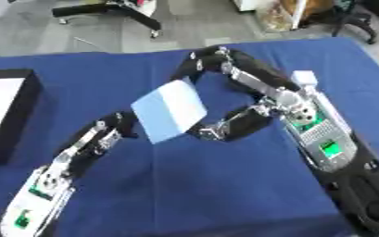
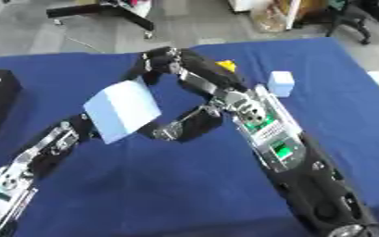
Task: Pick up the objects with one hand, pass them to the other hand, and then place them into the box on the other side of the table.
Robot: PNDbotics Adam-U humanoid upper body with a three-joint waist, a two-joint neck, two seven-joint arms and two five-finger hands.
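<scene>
Between your two hands in the left eye view, a pale blue block (image 1: 169,109) hangs above the blue tablecloth (image 1: 224,194), tilted onto one corner. Your right hand (image 1: 212,65) curls its fingers over the block's upper right edge, and the thumb side (image 1: 217,130) reaches under its lower right corner, so this hand pinches it top and bottom. Your left hand (image 1: 115,127) sits at the block's lower left corner, touching or nearly so; whether its fingers have closed on it you cannot tell from here. The black box with a white floor (image 1: 10,111) lies well out past your left hand.

Seen from the right eye view, the block shows flat faces and sharp edges with no sag, so judge it light and stiff, probably foam. Smooth faces may slide, so take it across two opposite faces rather than by a corner. A smaller pale blue cube (image 2: 281,83) rests on the cloth just outside your right forearm, with something small and yellow (image 2: 224,65) beside the arm near it.
</scene>
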